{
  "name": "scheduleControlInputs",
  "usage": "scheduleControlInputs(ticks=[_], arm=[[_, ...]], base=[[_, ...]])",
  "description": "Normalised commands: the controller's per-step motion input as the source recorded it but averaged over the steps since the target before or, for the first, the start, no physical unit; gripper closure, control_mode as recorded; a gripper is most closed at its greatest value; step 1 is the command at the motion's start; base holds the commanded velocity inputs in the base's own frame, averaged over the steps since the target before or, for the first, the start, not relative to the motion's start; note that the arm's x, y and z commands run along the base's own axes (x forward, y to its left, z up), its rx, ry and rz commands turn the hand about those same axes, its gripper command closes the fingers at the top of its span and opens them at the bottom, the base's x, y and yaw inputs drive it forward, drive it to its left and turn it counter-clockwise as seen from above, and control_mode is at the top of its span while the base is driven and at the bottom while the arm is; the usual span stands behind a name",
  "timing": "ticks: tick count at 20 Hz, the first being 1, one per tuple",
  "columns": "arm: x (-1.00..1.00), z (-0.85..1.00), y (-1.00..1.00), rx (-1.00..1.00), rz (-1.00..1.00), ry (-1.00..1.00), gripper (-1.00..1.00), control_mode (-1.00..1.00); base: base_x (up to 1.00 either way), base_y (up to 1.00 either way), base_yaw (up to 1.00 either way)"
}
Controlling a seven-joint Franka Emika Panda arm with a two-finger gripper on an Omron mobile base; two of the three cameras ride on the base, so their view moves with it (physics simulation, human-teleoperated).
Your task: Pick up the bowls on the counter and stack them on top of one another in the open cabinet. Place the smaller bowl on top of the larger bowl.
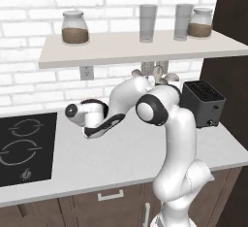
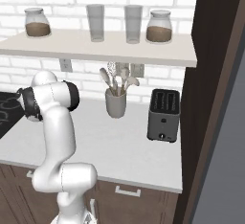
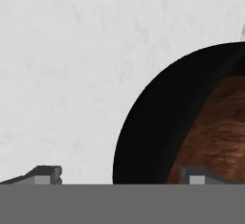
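**Arm bends low over kitchen counter, bowl beneath its hand**

A white brick wall backs the white-grey counter (image 1: 121,158), where the white arm folds down over the worktop between a black two-ring hob (image 1: 25,146) and a dark toaster (image 1: 203,102). Above, the pale open shelf (image 1: 140,49) carries two lidded jars of brown contents (image 1: 75,28) (image 1: 200,23) and two empty glasses (image 1: 148,23) (image 1: 183,22).

The right base view adds what the arm hides from the left one: a grey utensil cup (image 2: 116,102) holding spoons, standing in full beside the toaster under the shelf. The left base view shows just the spoon tops behind the arm's elbow.

The hand view looks straight down on the counter. The gripper (image 3: 122,175) has its two fingertips set wide apart at the bottom of that view. One fingertip (image 3: 45,174) lies over bare counter; the other sits over the bowl. The bowl's edge is between them, and whether either tip touches the bowl cannot be told.

The larger bowl (image 3: 148,137), glossy black, stands mouth up on the counter, partly cut off by the frame's right edge. Inside its rim shows a reddish-brown surface (image 3: 215,127); whether that is the smaller bowl nested within cannot be told.
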Motion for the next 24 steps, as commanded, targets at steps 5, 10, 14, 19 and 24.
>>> scheduleControlInputs(ticks=[5,10,14,19,24], arm=[[0.19,-0.20,0.00,-0.01,0.00,0.00,1.00,-1.00],[0.04,-0.06,0.00,0.00,0.00,0.00,1.00,-1.00],[-0.27,0.10,-0.02,0.00,0.00,-0.03,1.00,-1.00],[-0.95,0.75,-0.39,0.03,-0.04,-0.22,1.00,-1.00],[-1.00,0.85,-0.75,0.10,-0.13,-0.27,1.00,-1.00]], base=[[0.00,0.00,0.00],[0.00,0.00,0.00],[0.00,0.00,0.00],[0.00,0.00,0.00],[0.00,0.00,0.00]])
